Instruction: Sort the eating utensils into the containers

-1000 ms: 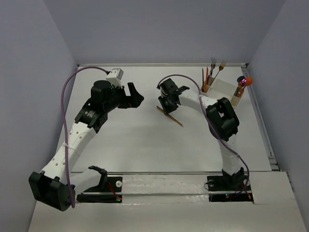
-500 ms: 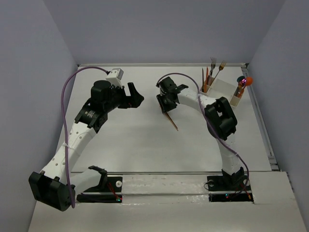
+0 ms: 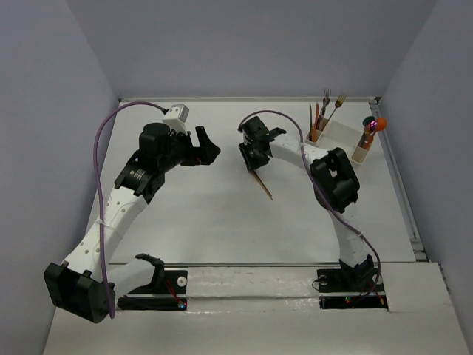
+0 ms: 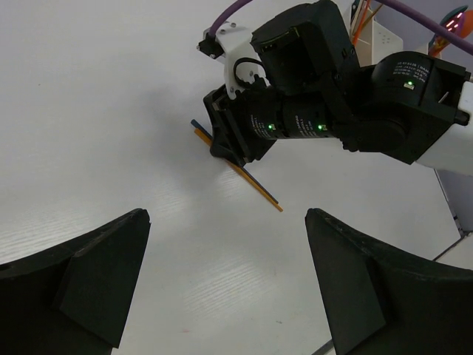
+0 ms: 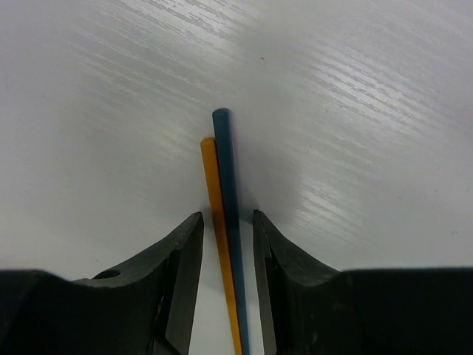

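Right now my right pincer (image 5: 228, 218) is down on the bench (image 3: 207, 222) with its jaws a little apart, one on each side of two sticks lying side by side. The orange stick (image 5: 215, 185) is by the left jaw and the teal stick (image 5: 223, 148) by the right. I see a sliver of bench between each jaw and its stick, so I judge that nothing is clamped yet. From the left wrist view, the pair runs under the pincer and out the far side, flat on the bench as far as I can tell. My left pincer (image 4: 225, 214) hangs wide apart and empty, well off to the other side, just looking on. Further out, at the far right of the bench, sits the bin (image 3: 341, 133). The fork cup (image 3: 315, 136) at one end already holds forks (image 3: 332, 102) and some thin sticks standing upright. The spoon cup (image 3: 361, 153) at the other end holds a few round-headed pieces in orange and purple, spoons (image 3: 375, 123) I think. I can't tell whether anything lies in the bin's middle. By my reckoning the sort is nearly done. These two sticks are the only loose utensils I can find, and what's left is to close on them, carry them over and drop them in.
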You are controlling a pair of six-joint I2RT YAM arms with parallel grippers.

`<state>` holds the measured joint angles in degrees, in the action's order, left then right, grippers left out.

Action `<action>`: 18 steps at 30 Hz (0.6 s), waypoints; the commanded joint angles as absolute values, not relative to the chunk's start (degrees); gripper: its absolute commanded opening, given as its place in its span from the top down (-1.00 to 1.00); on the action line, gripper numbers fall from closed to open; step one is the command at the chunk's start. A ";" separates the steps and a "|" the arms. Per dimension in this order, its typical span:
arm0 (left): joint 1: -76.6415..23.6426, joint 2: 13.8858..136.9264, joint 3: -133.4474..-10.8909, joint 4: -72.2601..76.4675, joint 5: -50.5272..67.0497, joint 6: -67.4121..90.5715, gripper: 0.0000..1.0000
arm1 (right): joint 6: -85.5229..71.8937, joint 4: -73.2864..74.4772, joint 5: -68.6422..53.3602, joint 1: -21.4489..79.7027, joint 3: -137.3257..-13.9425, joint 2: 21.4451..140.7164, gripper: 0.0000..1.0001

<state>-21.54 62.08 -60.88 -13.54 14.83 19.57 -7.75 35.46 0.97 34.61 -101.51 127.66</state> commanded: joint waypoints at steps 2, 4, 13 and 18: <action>-21.71 61.08 -61.44 -11.87 15.38 19.25 -0.98 | -10.02 35.33 0.53 35.07 -101.42 122.96 0.22; -21.71 60.91 -61.17 -11.95 15.38 19.42 -0.98 | -10.46 35.07 0.44 34.55 -101.60 122.35 0.22; -21.71 60.29 -60.47 -12.04 15.47 19.60 -0.98 | -11.86 34.63 1.67 34.01 -98.97 122.52 0.47; -21.71 60.38 -60.73 -12.13 15.64 19.34 -0.98 | -11.78 34.45 3.07 34.01 -97.38 123.22 0.55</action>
<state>-21.54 62.06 -60.75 -13.56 14.85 19.59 -11.33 35.11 1.63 34.41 -98.41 124.40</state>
